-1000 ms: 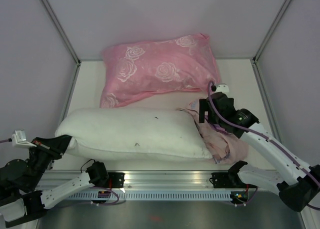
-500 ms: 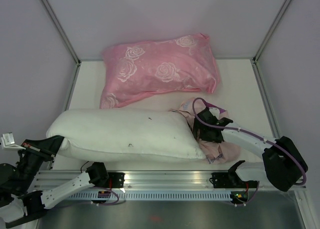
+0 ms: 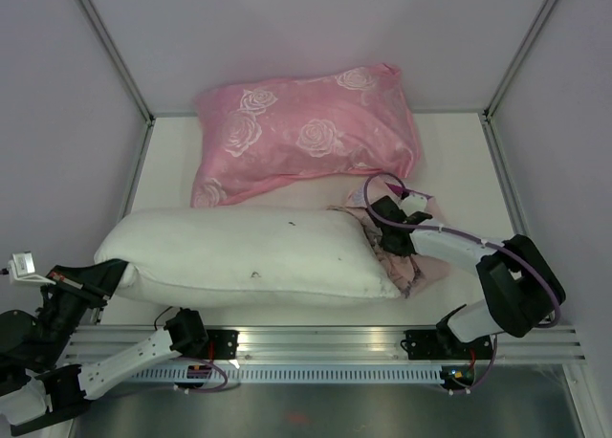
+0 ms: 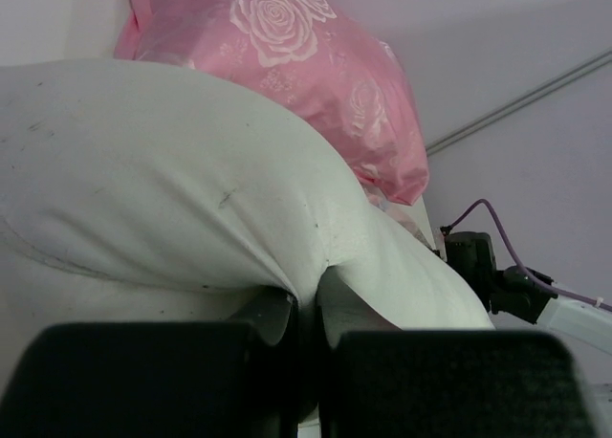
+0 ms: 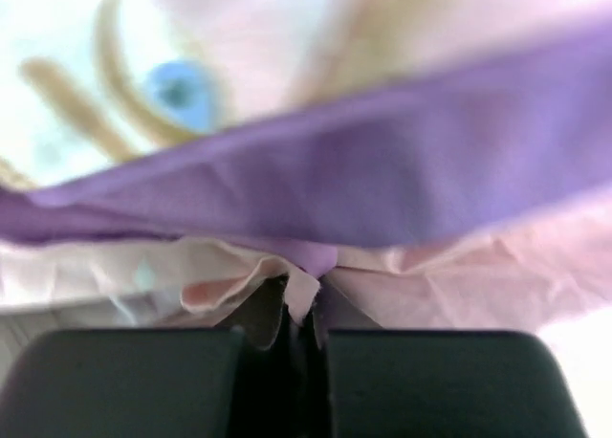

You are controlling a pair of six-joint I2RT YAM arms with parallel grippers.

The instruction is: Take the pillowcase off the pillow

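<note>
The plump white pillow (image 3: 244, 256) lies along the near edge of the table, bare over most of its length. My left gripper (image 3: 107, 272) is shut on the pillow's (image 4: 191, 170) left end, with a fold of white cloth pinched between the jaws (image 4: 308, 299). The pillowcase (image 3: 421, 271), crumpled pale pink with a purple edge, is bunched at the pillow's right end. My right gripper (image 3: 384, 229) sits low in that bunch and is shut on a fold of the pillowcase (image 5: 316, 170), its purple hem and pink inside filling the right wrist view.
A pink rose-patterned pillow (image 3: 306, 132) lies at the back of the table, close behind the white one. Grey walls close in the left, right and back. A metal rail (image 3: 316, 347) runs along the near edge by the arm bases.
The right gripper came down from above the pillow's right end into the crumpled pillowcase and closed on a fold. The left gripper stayed shut on the pillow, which shifted slightly left.
</note>
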